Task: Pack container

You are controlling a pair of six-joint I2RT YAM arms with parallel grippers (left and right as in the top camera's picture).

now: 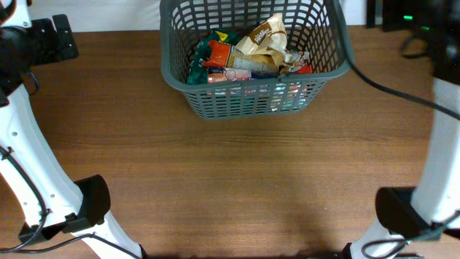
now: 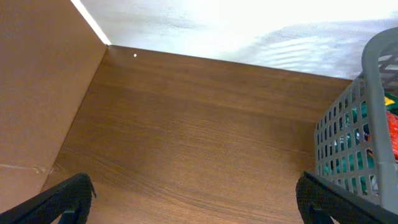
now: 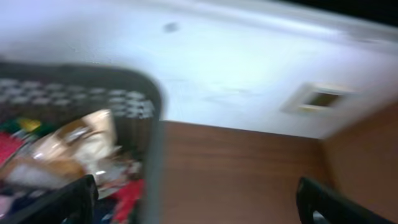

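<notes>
The dark grey slotted container (image 1: 253, 81) stands at the back middle of the table, filled with several food packets (image 1: 248, 54). My left gripper (image 2: 194, 183) is open and empty, high over bare wood to the left of the container's wall (image 2: 348, 134). My right gripper (image 3: 196, 185) is open and empty; its view is blurred. It is high up, with the packets (image 3: 74, 146) inside the container on the left of its view and the table outside on the right. In the overhead view the left gripper (image 1: 52, 36) is at the far left; the right one is not clearly visible.
Both arm bases stand at the front corners (image 1: 86, 208) (image 1: 406, 212). A black cable (image 1: 388, 90) runs from the container's right side to the right edge. A brown side wall (image 2: 37, 81) borders the table on the left, and a white wall lies behind.
</notes>
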